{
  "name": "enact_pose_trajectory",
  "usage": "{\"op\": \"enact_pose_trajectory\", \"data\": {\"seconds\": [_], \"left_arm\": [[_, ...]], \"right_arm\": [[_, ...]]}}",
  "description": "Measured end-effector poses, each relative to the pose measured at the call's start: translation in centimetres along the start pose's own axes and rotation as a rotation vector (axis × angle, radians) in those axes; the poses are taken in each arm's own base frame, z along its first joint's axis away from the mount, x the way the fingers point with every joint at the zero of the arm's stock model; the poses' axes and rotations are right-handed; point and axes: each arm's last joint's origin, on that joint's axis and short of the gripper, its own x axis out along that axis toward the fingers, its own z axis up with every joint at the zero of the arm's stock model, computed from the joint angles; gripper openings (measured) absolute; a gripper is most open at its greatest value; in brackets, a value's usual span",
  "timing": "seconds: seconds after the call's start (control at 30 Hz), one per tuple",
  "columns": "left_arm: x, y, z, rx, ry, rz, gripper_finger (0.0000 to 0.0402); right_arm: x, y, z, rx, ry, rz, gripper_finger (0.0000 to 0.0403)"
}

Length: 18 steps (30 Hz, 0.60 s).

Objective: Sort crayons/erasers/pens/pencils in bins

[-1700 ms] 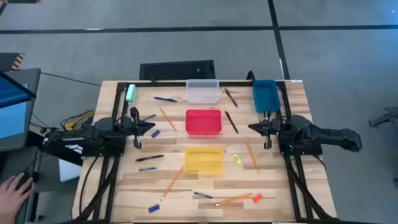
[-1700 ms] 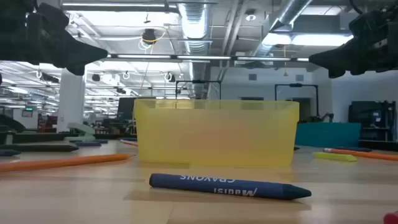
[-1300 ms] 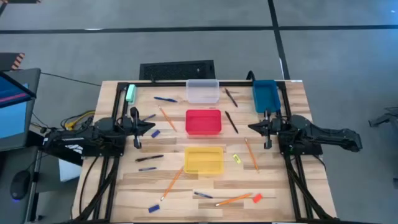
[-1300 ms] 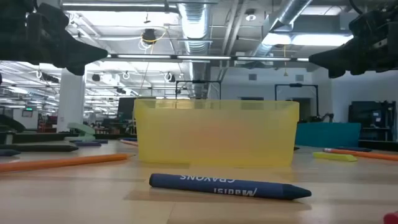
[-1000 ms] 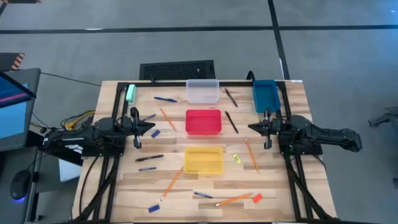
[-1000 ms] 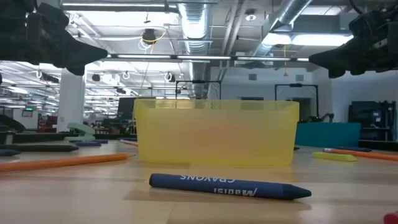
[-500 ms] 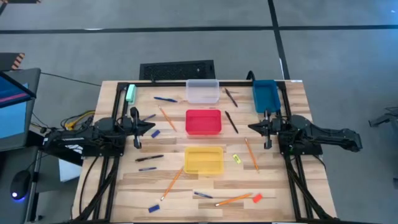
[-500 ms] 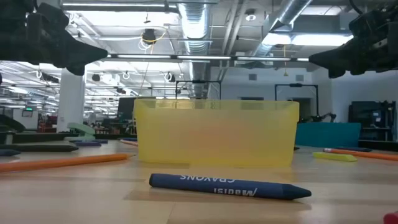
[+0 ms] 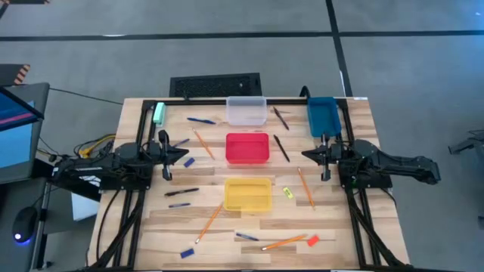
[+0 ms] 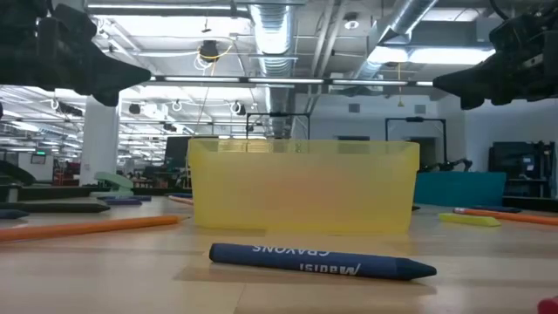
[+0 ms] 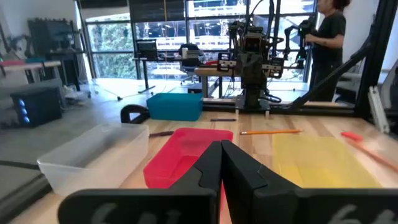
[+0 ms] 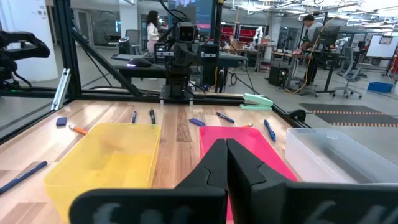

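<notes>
Orange pencils (image 9: 210,220) lie scattered on the table (image 9: 355,128) around the bins (image 9: 247,149): light, stiff, likely to roll, so a mid-shaft pinch looks best. Left gripper (image 9: 187,153) and right gripper (image 9: 305,156) hover pinched closed, holding nothing.
</notes>
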Motion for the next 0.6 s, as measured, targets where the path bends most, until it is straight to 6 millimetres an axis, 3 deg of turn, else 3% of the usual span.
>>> {"op": "enact_pose_trajectory", "data": {"seconds": [0.17, 0.6], "left_arm": [[0.00, 0.00, 0.02, -0.119, -0.001, -0.002, 0.0000], [0.00, 0.08, 0.20, -0.111, -0.022, 0.027, 0.0000]], "right_arm": [[0.00, 0.00, 0.00, 0.000, 0.000, 0.000, 0.0017], [0.00, 0.00, 0.00, 0.000, 0.000, 0.000, 0.0017]]}}
